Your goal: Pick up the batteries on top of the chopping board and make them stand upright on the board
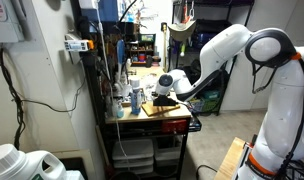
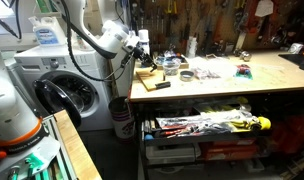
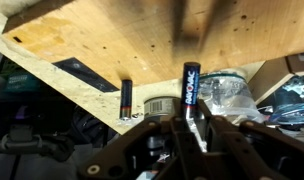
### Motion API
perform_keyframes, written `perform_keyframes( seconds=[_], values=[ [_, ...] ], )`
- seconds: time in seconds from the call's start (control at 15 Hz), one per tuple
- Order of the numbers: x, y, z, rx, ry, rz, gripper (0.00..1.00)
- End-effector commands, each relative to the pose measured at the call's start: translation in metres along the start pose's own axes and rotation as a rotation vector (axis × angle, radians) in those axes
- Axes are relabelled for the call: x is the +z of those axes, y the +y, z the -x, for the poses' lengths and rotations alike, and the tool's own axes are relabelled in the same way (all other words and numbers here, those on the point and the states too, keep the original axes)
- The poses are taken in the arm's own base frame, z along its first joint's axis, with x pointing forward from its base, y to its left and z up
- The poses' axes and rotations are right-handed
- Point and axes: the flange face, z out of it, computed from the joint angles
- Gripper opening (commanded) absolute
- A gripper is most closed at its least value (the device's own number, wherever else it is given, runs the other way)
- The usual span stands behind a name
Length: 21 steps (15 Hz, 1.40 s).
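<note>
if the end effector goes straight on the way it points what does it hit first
Probably the board: the battery held in the end effector would touch it first, though depth is unclear.

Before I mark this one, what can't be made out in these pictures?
- Wrist view: the held battery has its near end hidden between the fingers of the gripper. Blur hides whether its far end meets the chopping board.
- Wrist view: the frame cuts off the board's far edges.
- Both exterior views: the held battery and the second battery are too small to find.
</note>
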Motion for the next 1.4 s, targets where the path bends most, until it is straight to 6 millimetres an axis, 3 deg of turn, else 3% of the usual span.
perform_keyframes(
  seconds=[0.0, 0.07, 0.4, 0.73, 1.33],
  values=[
    [0.000, 0.000, 0.000, 0.000, 0.000, 0.000, 0.17],
    [-0.001, -0.001, -0.001, 0.007, 0.017, -0.001, 0.04],
    [-0.003, -0.006, 0.002, 0.017, 0.130, 0.010, 0.04],
    [0.004, 0.007, 0.012, 0.062, 0.200, 0.075, 0.04],
    [0.029, 0.014, 0.031, 0.014, 0.297, 0.198, 0.04]
  ],
)
